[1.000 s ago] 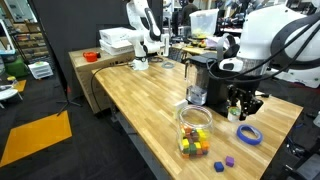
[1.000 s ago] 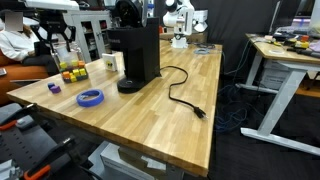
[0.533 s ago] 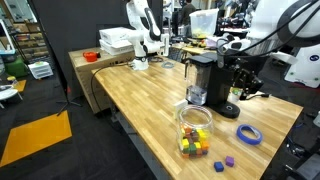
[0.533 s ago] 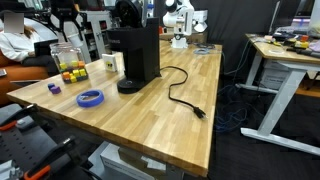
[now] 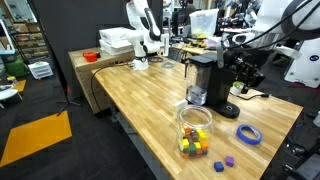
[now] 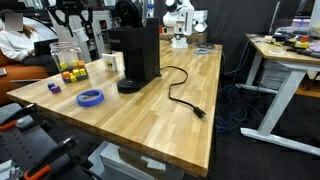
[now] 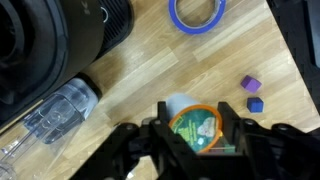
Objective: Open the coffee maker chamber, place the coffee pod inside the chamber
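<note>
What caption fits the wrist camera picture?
Gripper holding a coffee pod above the table, black coffee maker and blue tape roll nearby.

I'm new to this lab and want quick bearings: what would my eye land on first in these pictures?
In the wrist view, the pincer grips an orange-rimmed coffee pod above the wooden table. In an exterior view, the black coffee maker stands on that table. A clear jar of coloured cubes and a blue tape ring sit in front of it, nearer the table's edge.

The light wooden worktop (image 5: 140,100) stands on a dark floor (image 5: 90,150) with an orange mat (image 5: 35,135). A black curtain (image 6: 255,15) hangs behind another desk (image 6: 290,48).
</note>
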